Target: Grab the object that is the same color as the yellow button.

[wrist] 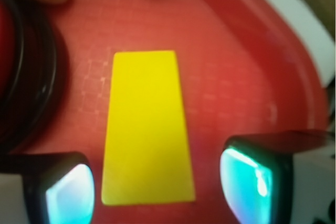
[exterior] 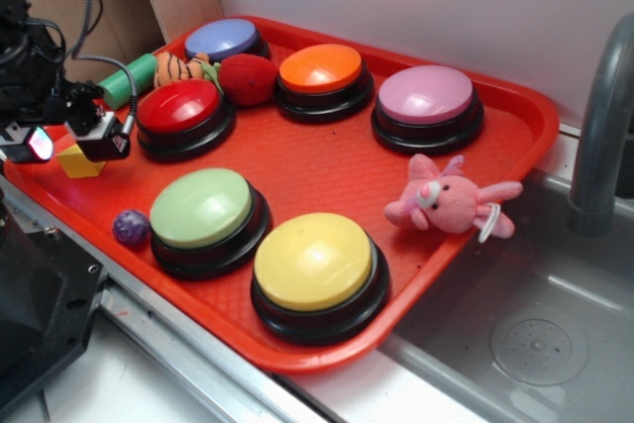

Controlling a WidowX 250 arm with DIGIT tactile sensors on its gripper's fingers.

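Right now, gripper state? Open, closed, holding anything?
Gripper: open, holding nothing. Its fingers sit on either side of the yellow block on the red tray, with a gap showing on each side.

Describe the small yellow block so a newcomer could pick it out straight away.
Start at the red tray and go to its far left edge, past the red button. There, under the open claw, lies the yellow block. Its neighbours are a green cylinder and a purple ball; it alone is small, yellow, flat-faced and wedge-shaped.
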